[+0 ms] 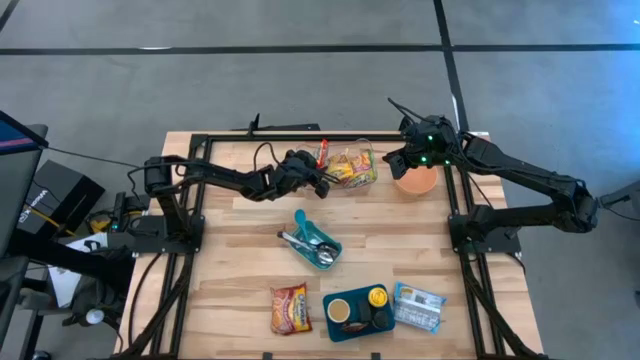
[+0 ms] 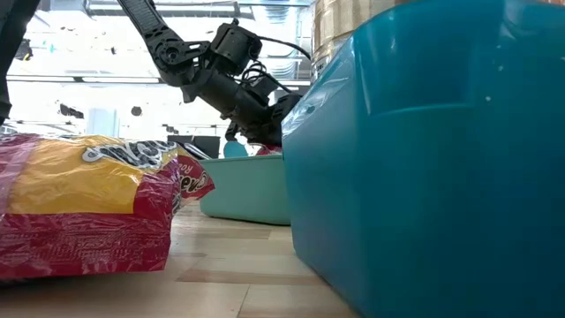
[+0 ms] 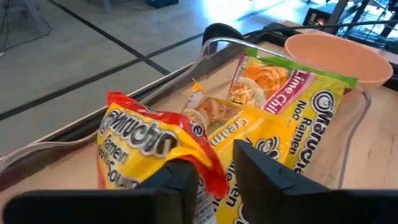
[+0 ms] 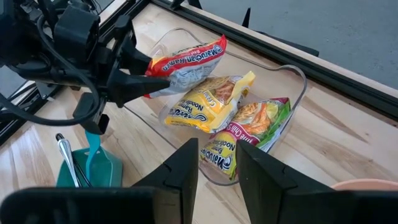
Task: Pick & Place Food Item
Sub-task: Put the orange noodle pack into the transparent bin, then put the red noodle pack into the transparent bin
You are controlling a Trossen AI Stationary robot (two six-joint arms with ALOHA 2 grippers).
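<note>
The left end effector (image 4: 146, 78) pinches the red ramen packet (image 4: 186, 62) by one corner over the clear tray (image 4: 292, 78) at the table's far edge (placing step, I judge). Next: open wider and withdraw. The right end effector (image 4: 217, 171) hovers nearby, slightly open, empty.

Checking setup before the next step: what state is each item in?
left gripper: gripping the red ramen packet, held over the clear bin
right gripper: hovering above the pink bowl, holding nothing
yellow ramen packet: lying in the bin
green ramen packet: lying in the bin
</note>
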